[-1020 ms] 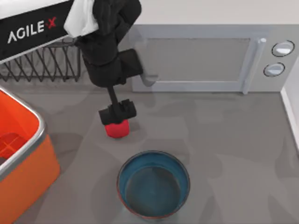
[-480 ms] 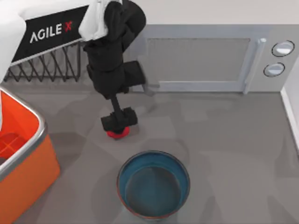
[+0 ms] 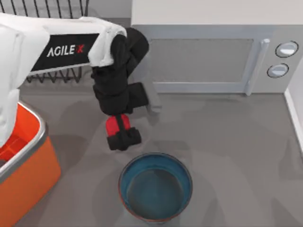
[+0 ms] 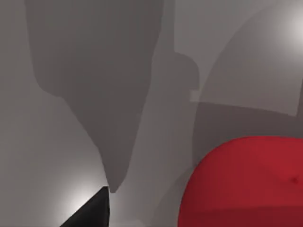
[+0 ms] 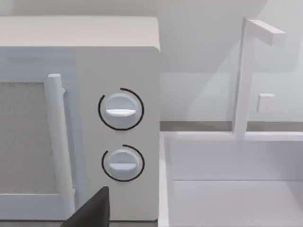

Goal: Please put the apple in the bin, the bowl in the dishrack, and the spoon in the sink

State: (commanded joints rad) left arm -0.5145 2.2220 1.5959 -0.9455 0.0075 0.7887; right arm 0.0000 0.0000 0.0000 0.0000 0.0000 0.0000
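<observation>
Here the left gripper's (image 3: 122,137) fingers are beside the apple (image 3: 111,126), which rests on the table (image 3: 227,137).

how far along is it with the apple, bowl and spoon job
Nothing is placed yet. In hand: nothing; the apple is still on the table. Left: carry it to the bin, then move the bowl to the dishrack, and put the spoon in the sink.

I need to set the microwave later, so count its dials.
2. Both sit on the microwave panel at the table's right in the top view: the upper dial and the lower dial just below it. None seems hidden.
</observation>
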